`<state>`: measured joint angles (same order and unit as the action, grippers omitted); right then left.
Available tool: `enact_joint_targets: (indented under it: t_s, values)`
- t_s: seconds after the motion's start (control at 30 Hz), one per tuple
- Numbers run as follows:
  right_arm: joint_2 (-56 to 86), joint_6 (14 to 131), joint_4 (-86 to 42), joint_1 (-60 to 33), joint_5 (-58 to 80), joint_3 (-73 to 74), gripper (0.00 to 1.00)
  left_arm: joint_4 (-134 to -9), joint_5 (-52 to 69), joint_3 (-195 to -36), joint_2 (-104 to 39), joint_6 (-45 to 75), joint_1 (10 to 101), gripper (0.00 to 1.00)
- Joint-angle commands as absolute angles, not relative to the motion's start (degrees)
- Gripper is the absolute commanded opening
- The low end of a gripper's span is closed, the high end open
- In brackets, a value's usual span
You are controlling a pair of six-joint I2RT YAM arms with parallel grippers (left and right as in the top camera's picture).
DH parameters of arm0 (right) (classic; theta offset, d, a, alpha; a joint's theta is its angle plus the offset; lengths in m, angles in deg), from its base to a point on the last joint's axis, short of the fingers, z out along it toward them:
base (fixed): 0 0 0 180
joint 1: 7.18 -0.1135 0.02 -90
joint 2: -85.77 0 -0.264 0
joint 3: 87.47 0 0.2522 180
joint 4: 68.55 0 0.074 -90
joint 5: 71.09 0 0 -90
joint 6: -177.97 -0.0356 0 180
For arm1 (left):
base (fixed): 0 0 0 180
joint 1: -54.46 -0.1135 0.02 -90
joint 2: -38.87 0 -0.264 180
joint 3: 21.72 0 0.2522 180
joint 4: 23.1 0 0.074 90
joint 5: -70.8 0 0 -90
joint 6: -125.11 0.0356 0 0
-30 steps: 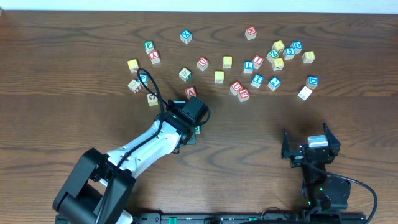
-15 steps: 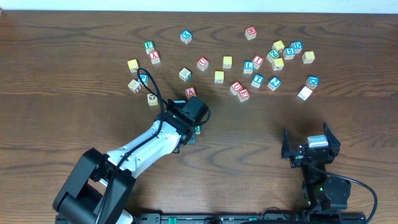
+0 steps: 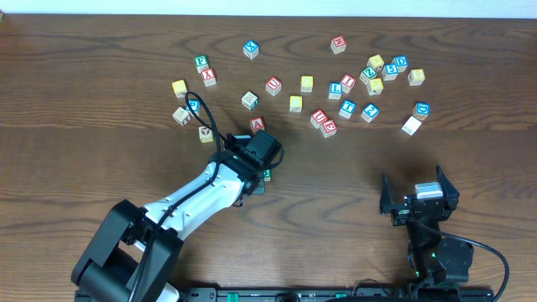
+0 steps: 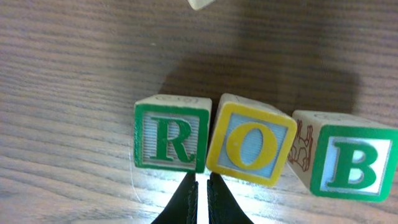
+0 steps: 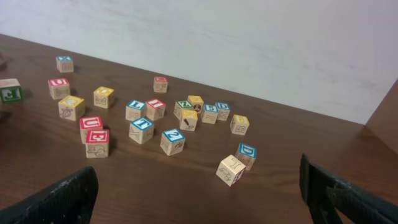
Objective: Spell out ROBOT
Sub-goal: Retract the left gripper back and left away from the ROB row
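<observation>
From overhead you cannot see the row of letters. The left arm (image 3: 201,197) reaches over it, and only a sliver of green shows beside the wrist. The row lies a little left of the middle of the dark wooden worktop (image 3: 101,50), on the near side of the scatter.

The left wrist view shows it plainly. The small wooden cube with a green R (image 4: 171,142) stands square. The wooden cube with a yellow O on a pale blue face (image 4: 252,149) sits askew, close against it. The wooden cube with a green B (image 4: 345,163) comes next and is cut off by the picture's right border. Its side face carries a reddish drawing too partial to make out. You cannot tell whether the O cube touches the B cube.

The left claw (image 4: 200,196) is pinched shut on nothing. Its dark tips sit just in front of the seam between R and O, and contact is unclear.

The loose wooden cubes (image 3: 307,83) spread across the far half, thickest toward the far right corner. Their letters are too small to read surely, so a blue T cannot be singled out.

The right claw (image 3: 417,195) sits by the near edge toward the right, spread wide and empty, well apart from every cube. Its own view shows the two fingers at the bottom corners and the scattered cubes beyond them.
</observation>
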<state>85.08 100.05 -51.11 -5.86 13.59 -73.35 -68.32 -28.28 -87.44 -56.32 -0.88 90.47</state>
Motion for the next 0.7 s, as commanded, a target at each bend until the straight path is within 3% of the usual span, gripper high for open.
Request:
enact_joint_targets:
  t_s: [0.0,0.67]
  values:
    - [85.38,99.15,-50.80,-5.68,13.85,-73.39,0.99,-69.35,-26.57,-86.57,-56.76,-0.53,90.27,0.08]
    - [85.38,99.15,-50.80,-5.68,13.83,-73.39,0.99,-73.09,-25.59,-86.61,-48.61,-0.47,90.32,0.07]
